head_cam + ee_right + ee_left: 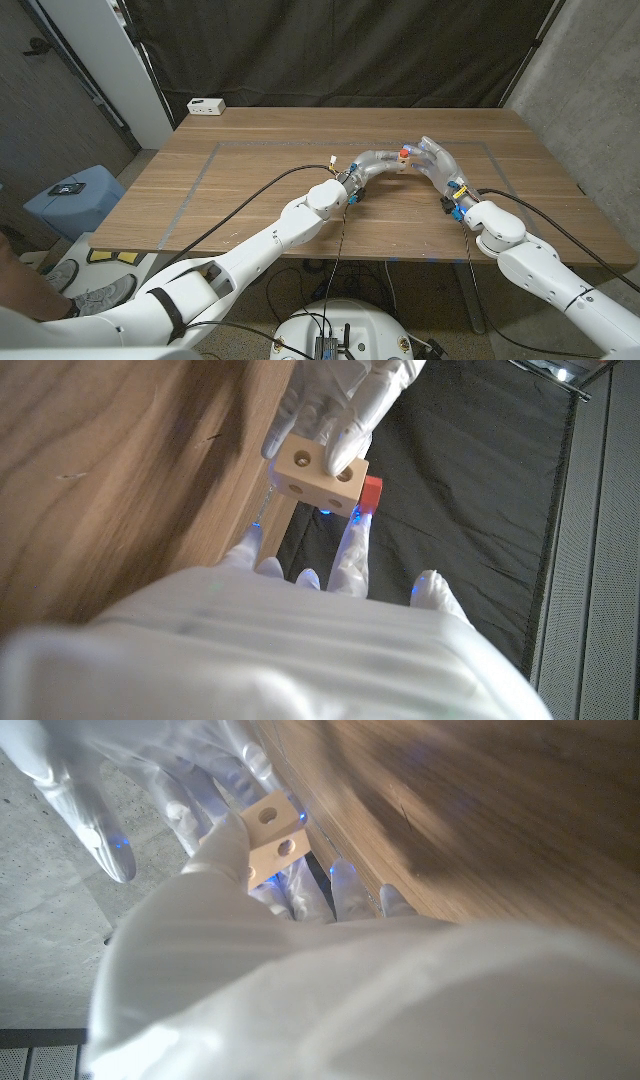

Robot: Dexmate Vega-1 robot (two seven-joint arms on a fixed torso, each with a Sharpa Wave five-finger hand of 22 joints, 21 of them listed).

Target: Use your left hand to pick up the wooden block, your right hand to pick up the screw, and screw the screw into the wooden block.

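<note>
Both arms reach inward, hands meeting: the left hand [335, 400] grips the pale drilled wooden block [312, 472]; the right hand's [435, 160] fingertips [352, 540] sit beside the red-headed screw [370, 491] against it.

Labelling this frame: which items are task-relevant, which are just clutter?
Job:
- wooden block, held by the left hand
- screw, red head, at the right hand, against the block

Lying about:
- white power strip on the table's far left corner
- blue box on the floor
</note>
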